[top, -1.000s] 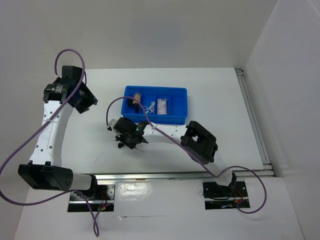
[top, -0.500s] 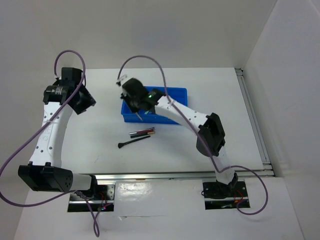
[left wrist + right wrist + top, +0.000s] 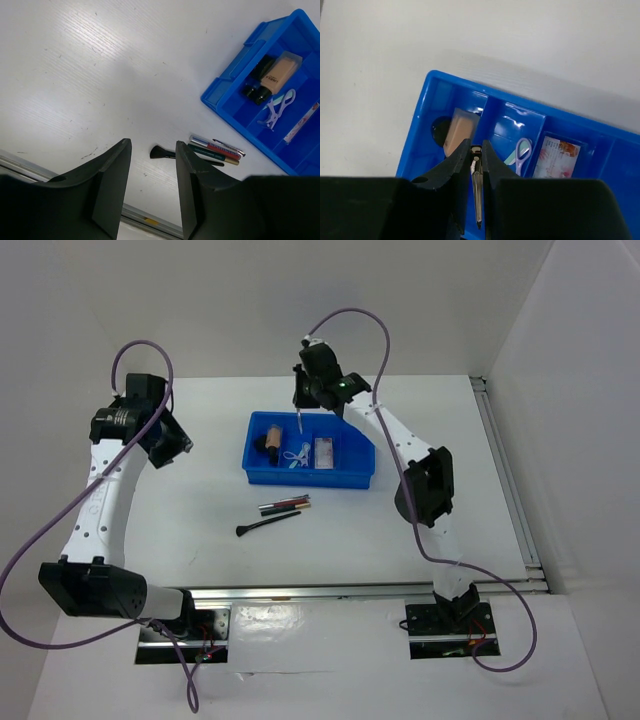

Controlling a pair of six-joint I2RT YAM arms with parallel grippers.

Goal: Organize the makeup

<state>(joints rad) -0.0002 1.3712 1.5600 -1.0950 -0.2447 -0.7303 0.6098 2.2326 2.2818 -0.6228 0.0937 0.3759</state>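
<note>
My right gripper (image 3: 299, 406) is shut on a slim silvery-dark pencil (image 3: 478, 197) and holds it point-down above the back left part of the blue divided tray (image 3: 358, 478). In the tray lie a tan tube with a black cap (image 3: 272, 438), a pale lilac plastic piece (image 3: 294, 455) and a pinkish packet (image 3: 323, 451). Several slim pencils (image 3: 285, 505) and a black-tipped brush (image 3: 266, 527) lie on the table in front of the tray. My left gripper (image 3: 172, 446) is open and empty, high over the table's left side, well away from them.
The right wrist view shows the tan tube (image 3: 458, 131), the lilac piece (image 3: 522, 150) and the packet (image 3: 557, 158) in separate tray compartments. The left wrist view shows the brush (image 3: 160, 152), the pencils (image 3: 216, 150) and the tray (image 3: 225, 107). A metal rail runs along the near table edge.
My right arm rose from the pencils on the table, swung back over the tray's left end, and now hangs over its back part with a pencil in it. The left arm barely moved.
</note>
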